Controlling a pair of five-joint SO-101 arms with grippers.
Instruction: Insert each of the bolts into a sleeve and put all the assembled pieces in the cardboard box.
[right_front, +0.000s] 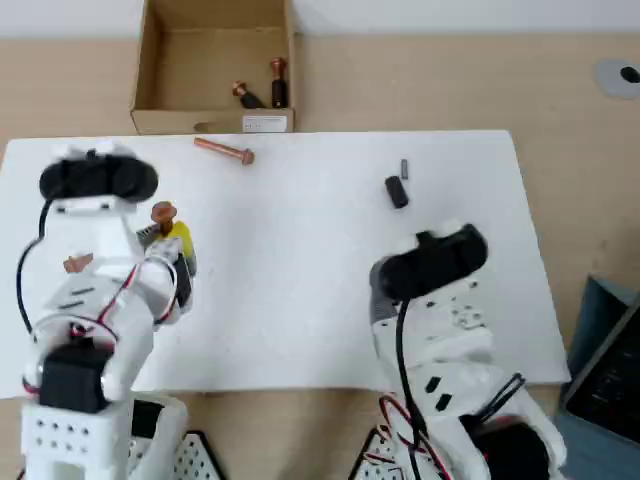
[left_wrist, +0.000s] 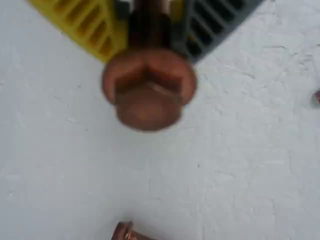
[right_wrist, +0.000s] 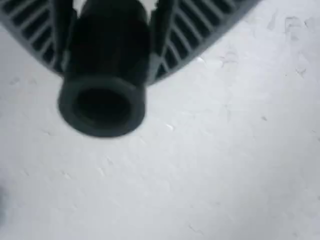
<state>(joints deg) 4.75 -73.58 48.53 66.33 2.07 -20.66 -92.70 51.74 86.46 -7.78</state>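
– Two assembled pieces (right_front: 278, 85) lie in the cardboard box (right_front: 195, 62) already, don't they?

– Yes; that one and the other piece (right_front: 246, 96) rest on the box floor near its front wall; each is a copper bolt pushed into a black sleeve; the box stands on the wooden counter (right_front: 570, 90), right at the far edge of the white mat (right_front: 300, 290).

– How is the left end effector (left_wrist: 150, 22)?

– Closed on a copper bolt (left_wrist: 148, 90); the shank is pinched between the yellow finger (left_wrist: 75, 25) and the grey one; the flanged hex head sticks out past the tips, above the mat; in the high view that arm sits at the mat's left side.

– And the right end effector (right_wrist: 107, 40)?

– Clamped around a black sleeve (right_wrist: 102, 102); its open bore points away from the fingers, over the mat; the right arm stands at the mat's near right part.

– What lies loose?

– One loose bolt (right_front: 225, 151) lies on the mat just in front of the box; a second sleeve (right_front: 396, 191) lies on the mat beyond the right arm, with a small grey piece (right_front: 404, 168) just beside it; another copper part (right_front: 78, 263) shows beside the left arm, though I cannot tell what it is.
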